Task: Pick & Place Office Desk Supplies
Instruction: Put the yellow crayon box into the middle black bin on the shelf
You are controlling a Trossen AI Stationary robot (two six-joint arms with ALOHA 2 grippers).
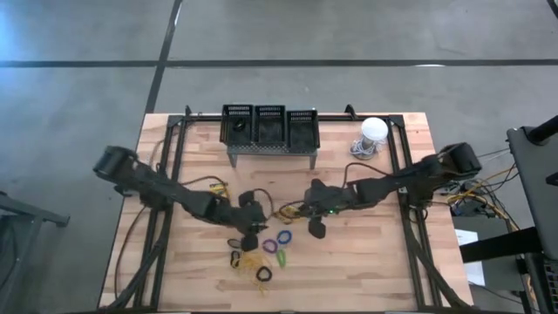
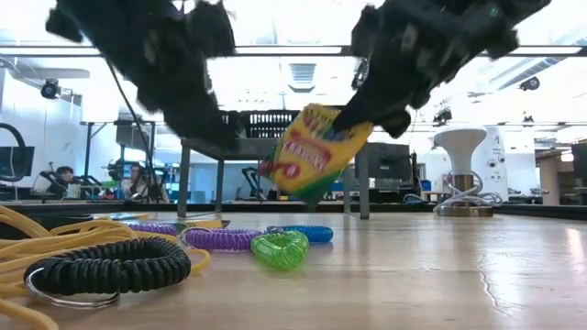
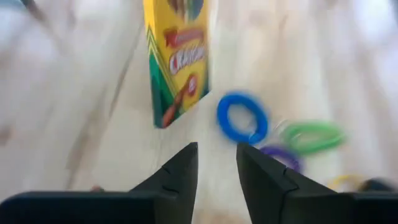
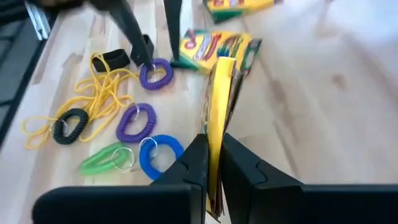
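Table: a light wooden plank top [image 1: 366,262] is seen, on which everything stands.
Loops: a blue loop [image 4: 160,155], a green loop [image 4: 106,159], two purple loops [image 4: 136,122] and a black loop [image 4: 69,124] are laid flat just beyond the right jaws.
Bands: thin yellow bands [image 4: 106,93] are tangled beside the black loop.
Crayon boxes: two crayon boxes [image 4: 214,45] are laid flat farther ahead of the right jaws.
Stand: a grey perforated stand [image 1: 270,150] is set well beyond both jaws.
Dome: a white dome-shaped object [image 1: 373,133] is placed near the far right corner.

table [image 1: 366,253]: pale wood planks, matt | crayon box [image 2: 316,151]: glossy printed card | loops [image 2: 282,249]: shiny coiled plastic
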